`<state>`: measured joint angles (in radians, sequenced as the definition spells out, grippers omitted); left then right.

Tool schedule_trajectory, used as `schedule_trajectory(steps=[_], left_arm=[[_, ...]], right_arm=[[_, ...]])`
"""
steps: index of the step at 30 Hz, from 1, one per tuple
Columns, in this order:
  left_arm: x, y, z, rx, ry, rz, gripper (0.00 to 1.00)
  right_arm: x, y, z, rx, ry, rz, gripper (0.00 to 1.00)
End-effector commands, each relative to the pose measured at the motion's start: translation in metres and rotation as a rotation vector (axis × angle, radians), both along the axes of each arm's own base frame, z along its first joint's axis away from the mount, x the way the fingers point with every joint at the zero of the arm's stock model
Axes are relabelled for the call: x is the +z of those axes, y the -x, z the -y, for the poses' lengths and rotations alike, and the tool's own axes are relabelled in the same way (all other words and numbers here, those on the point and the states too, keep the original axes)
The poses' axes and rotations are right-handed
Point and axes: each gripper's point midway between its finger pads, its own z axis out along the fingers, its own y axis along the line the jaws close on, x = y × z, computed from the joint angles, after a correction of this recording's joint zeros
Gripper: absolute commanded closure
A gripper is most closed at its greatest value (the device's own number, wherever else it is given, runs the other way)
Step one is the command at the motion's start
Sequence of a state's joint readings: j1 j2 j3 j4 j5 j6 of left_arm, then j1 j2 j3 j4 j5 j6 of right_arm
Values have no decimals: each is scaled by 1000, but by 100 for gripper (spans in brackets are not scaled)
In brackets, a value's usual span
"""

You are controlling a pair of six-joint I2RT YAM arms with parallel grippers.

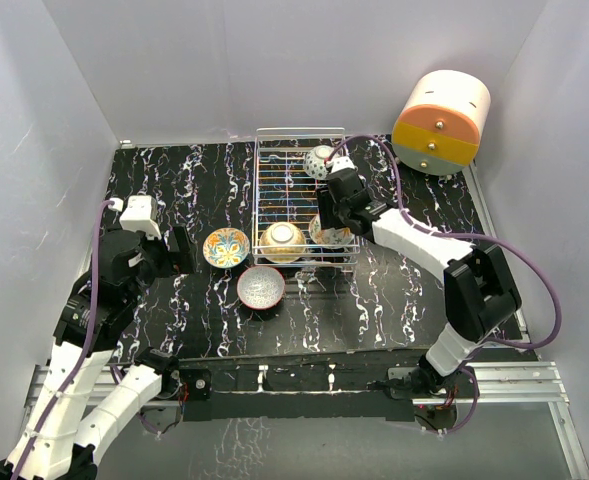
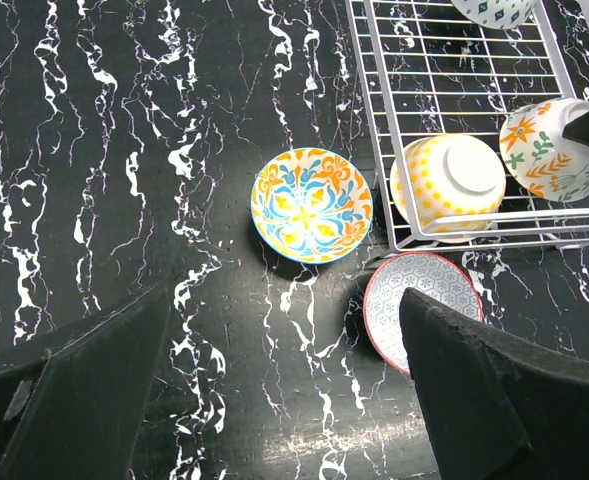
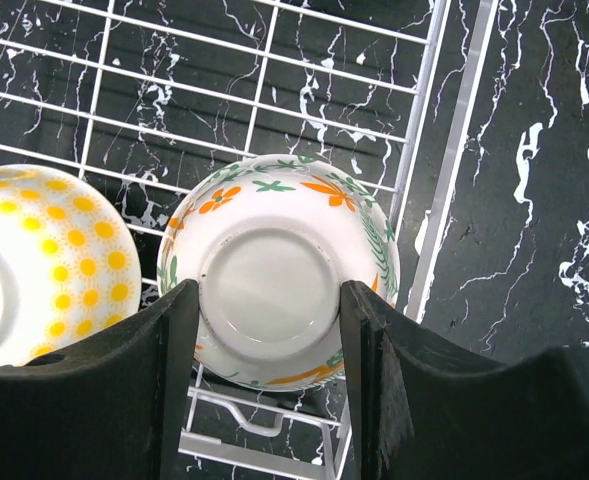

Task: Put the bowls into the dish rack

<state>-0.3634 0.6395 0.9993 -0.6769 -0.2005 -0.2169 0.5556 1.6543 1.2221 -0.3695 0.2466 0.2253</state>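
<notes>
Nearest you are the two arm bases, bolted along the near edge of the bench (image 1: pixel 174 180). From the left one the left tool (image 2: pixel 286 298) hangs above bare bench, released and holding nothing, its fingers spread wide. It faces the two bowls outside the rack, so it looks staged for one of them.

The closer is the red-rimmed bowl (image 1: pixel 261 288), upright on the bench just in front of the dish rack (image 1: pixel 258 200). It sits partly under your right-hand finger in the left wrist view. Just beyond it to the left is the yellow-and-teal bowl (image 1: pixel 226 247), also upright, beside the rack's near-left corner but not touching it.

Three bowls are inside the rack. Along its near edge the yellow-spotted bowl (image 1: pixel 282 240) lies tipped with its foot showing, propped on the wires so it would drain.

To its right, in the near-right corner, is the floral bowl (image 3: pixel 269 270). The right tool (image 3: pixel 269 300) is clenched on it, one finger against each side of the foot. The bowl is tilted foot-up like its neighbour — I judge you are setting it to lean on the wires rather than lie flat.

At the rack's far end sits the blue-spotted bowl (image 1: pixel 320 160). Farthest of all, off the far-right corner, stands the orange-and-cream cabinet (image 1: pixel 442 120), no part of this job.
</notes>
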Motion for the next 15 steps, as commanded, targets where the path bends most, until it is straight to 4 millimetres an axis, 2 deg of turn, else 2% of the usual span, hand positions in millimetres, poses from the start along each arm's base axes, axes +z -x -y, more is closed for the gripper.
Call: schedule_trajectory(steps=[1, 15], left_arm=[[3, -1, 3, -12, 16, 16, 3], [1, 1, 3, -9, 21, 12, 3]], right_arm=[[24, -2, -11, 10, -92, 68, 65], [17, 18, -19, 70, -152, 14, 66]])
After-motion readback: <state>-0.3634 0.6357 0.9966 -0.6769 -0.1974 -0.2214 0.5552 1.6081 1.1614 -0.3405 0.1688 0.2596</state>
